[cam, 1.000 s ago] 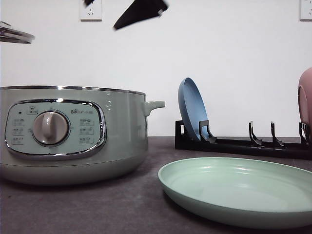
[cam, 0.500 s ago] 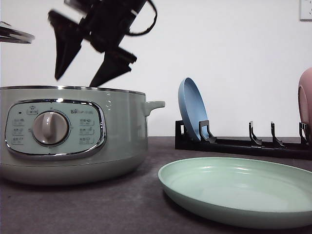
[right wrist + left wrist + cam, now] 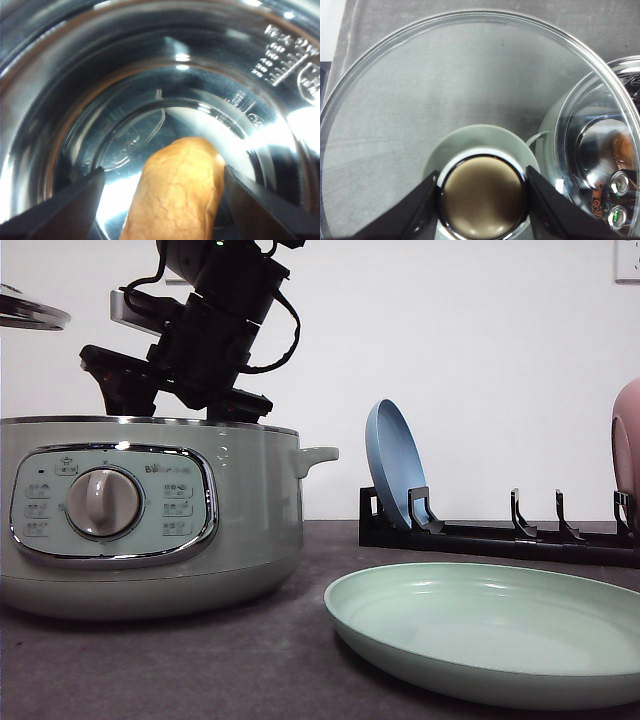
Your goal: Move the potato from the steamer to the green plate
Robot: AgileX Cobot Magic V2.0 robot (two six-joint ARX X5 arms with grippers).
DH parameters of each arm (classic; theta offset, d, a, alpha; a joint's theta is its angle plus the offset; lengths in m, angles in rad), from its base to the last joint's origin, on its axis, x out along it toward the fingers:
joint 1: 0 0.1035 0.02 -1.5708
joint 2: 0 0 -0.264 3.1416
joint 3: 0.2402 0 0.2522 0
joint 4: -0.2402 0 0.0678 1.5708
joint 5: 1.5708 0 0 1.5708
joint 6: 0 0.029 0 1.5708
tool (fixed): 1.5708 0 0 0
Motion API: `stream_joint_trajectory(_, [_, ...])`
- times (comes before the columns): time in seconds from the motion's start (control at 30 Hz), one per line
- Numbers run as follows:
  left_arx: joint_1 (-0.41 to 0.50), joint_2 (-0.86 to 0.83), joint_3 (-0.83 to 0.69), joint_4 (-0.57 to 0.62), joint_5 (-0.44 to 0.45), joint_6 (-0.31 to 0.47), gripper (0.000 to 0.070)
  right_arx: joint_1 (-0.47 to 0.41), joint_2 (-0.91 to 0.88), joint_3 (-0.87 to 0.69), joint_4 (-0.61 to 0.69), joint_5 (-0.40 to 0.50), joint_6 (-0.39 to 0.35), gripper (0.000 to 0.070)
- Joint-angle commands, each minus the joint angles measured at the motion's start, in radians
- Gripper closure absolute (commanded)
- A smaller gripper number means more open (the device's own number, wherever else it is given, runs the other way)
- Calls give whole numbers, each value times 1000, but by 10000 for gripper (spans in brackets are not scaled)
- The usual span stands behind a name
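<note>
This looks like a pretend kitchen set up in a lab. A big green steamer (image 3: 150, 515) with a knob and buttons sits on the left of a dark gray tabletop (image 3: 200, 660). A green plate (image 3: 490, 630) lies near on the right. Far behind it, a black dish rack (image 3: 500, 535) holds a blue plate (image 3: 393, 462) and a pink plate (image 3: 627, 445). The wall (image 3: 480, 340) is bare white with a power socket (image 3: 627, 258), and a black robot arm (image 3: 215, 310) hangs over the steamer
</note>
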Motion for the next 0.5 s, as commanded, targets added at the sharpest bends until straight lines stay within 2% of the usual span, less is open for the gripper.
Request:
stream_joint_trajectory(0.0, [1, -12, 27, 31, -2, -2, 698, 11, 41, 27, -3, 7, -11, 220])
stream_joint_trajectory(0.4, [1, -12, 27, 27, -2, -2, 698, 11, 65, 27, -41, 15, -11, 223])
stream_joint_trajectory(0.47, [1, -12, 27, 26, -2, -2, 698, 12, 66, 27, -60, 15, -11, 252])
